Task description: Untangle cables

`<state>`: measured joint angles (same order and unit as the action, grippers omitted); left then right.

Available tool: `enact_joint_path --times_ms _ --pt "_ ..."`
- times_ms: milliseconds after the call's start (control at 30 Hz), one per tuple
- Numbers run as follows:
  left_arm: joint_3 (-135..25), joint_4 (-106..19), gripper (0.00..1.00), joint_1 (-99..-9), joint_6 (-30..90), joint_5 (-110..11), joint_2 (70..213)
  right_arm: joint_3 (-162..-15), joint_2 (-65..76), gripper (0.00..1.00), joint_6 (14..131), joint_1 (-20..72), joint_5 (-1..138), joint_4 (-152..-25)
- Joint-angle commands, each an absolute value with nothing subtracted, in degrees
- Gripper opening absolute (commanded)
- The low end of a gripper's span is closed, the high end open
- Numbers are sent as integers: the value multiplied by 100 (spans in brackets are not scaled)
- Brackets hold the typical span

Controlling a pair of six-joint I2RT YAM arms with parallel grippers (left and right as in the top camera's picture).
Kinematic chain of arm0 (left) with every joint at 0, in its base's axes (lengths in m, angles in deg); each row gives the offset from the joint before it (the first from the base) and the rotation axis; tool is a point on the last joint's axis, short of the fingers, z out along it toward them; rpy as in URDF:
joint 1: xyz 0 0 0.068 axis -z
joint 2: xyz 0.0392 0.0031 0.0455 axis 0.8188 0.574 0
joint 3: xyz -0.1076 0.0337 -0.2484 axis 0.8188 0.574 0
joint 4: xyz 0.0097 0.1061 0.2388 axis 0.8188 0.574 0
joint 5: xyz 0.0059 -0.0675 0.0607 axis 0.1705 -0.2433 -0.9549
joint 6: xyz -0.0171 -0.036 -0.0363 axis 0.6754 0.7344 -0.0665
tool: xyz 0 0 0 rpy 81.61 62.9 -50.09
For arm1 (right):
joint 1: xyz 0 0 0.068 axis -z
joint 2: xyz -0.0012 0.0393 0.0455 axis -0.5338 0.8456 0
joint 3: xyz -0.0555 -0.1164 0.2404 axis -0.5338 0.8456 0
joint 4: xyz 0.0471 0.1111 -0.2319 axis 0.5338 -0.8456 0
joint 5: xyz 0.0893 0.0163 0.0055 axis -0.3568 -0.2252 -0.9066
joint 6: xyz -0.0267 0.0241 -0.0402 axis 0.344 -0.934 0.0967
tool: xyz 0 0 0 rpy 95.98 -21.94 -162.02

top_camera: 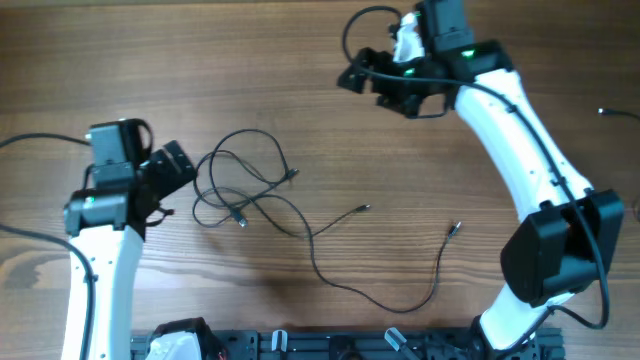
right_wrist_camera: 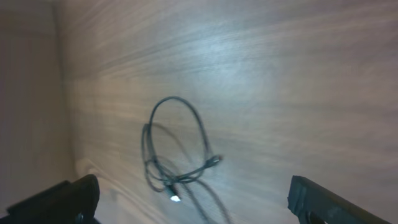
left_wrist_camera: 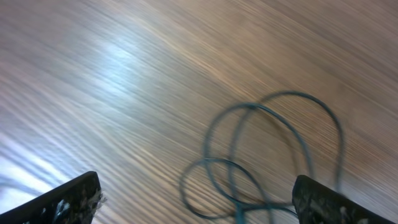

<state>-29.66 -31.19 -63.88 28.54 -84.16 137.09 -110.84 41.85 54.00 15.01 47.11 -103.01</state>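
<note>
Overhead: the wood-grain worktop [top_camera: 300,100] is carrying the cables [top_camera: 268,203], thin black wires lying looped left of centre, with strands trailing right to small plugs. The left claw [top_camera: 175,168] is standing wide just beside the loops. The right claw [top_camera: 365,78] is hanging wide, well apart from them.

Left wrist: blurred overlapping cable loops [left_wrist_camera: 252,107] are lying ahead of the wide left claw [left_wrist_camera: 199,202].

Right wrist: the cables [right_wrist_camera: 203,138] are lying ahead of the wide right claw [right_wrist_camera: 193,199].

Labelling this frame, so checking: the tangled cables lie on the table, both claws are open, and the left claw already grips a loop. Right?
Not quite. The left claw grips nothing: the left wrist view shows its fingers wide apart, with the loops of the cables lying loose on the table beyond them. The rest stands: cables tangled on the table, right claw open too.
</note>
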Motion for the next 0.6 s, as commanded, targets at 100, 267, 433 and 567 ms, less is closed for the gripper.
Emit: enact_joint_path --times_ms 100,267,433,567 --pt "-2979 -3117 100 -7262 2430 -8377 13735 -10846 4285 100 2386 441 5775 -9930" --pt "-2979 -3117 100 -7262 2430 -8377 13735 -10118 4299 94 801 -368 6090 -8883" --pt "-2979 -3117 100 -7262 2430 -8377 13735 -9464 4565 87 -357 -1083 6449 -7991" --pt "-2979 -3117 100 -7262 2430 -8377 13735 -9460 5203 79 -901 -1457 6230 -7193"
